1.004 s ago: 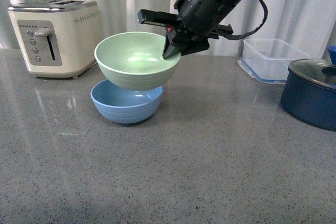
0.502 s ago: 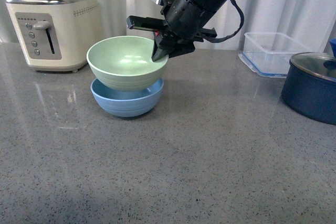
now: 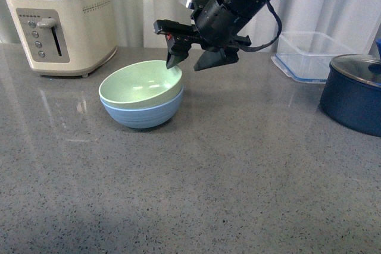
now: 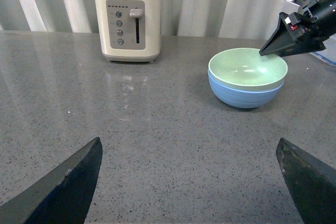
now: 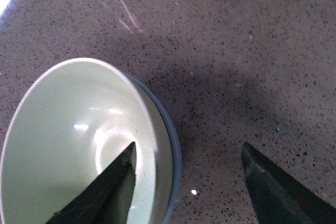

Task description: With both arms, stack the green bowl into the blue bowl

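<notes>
Green bowl [image 3: 140, 84] nested inside blue bowl [image 3: 143, 113], centre-left of front view; right gripper [image 3: 191, 62] released above rim; left gripper [image 4: 189, 182] spread wide; no legible writing.

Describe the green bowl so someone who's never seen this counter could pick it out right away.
Start at the cream toaster at the back left of the grey counter. Just to its right, nearer the front, two same-sized bowls sit nested under the open right gripper. The green bowl is the pale mint inner one; the blue bowl cups it from below.
</notes>
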`<state>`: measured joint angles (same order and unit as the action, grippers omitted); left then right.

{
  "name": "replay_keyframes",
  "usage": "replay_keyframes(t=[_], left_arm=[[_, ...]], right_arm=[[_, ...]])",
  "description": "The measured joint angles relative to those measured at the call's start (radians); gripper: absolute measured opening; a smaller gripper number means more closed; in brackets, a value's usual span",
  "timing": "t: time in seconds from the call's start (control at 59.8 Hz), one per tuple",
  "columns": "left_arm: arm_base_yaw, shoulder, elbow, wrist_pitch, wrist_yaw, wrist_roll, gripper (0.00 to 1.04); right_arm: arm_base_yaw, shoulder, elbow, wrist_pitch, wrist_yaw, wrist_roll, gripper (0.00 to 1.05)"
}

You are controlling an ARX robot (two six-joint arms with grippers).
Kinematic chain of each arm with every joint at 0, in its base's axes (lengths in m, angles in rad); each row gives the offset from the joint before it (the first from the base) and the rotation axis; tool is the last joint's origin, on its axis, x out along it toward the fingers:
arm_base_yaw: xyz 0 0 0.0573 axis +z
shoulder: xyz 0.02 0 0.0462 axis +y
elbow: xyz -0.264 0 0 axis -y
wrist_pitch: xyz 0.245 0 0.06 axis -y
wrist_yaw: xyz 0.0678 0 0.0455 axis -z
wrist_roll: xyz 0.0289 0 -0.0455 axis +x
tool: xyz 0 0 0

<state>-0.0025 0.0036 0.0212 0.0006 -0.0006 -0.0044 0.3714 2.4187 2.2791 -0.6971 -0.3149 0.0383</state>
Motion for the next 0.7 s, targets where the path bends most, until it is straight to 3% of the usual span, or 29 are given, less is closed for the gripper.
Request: replay_keyframes(t=[0.134, 0.167, 0.452, 0.703], left_arm=[[0.0, 0.0, 0.0, 0.0, 0.0, 0.0, 0.98], [0.0, 0.0, 0.0, 0.0, 0.0, 0.0, 0.98], [0.0, 0.0, 0.0, 0.0, 0.0, 0.0, 0.98], [0.0, 0.0, 0.0, 0.0, 0.0, 0.0, 0.98]], right_arm=[[-0.046, -0.091, -0.132, 0.068, -0.002, 0.015, 0.93], [-0.056, -0.119, -0.163, 0.083, -0.002, 0.017, 0.97], [-0.169, -0.397, -0.49, 0.219, -0.002, 0.02, 0.95], [-0.294, -0.697, -0.922, 0.322, 0.012, 0.027, 0.95]])
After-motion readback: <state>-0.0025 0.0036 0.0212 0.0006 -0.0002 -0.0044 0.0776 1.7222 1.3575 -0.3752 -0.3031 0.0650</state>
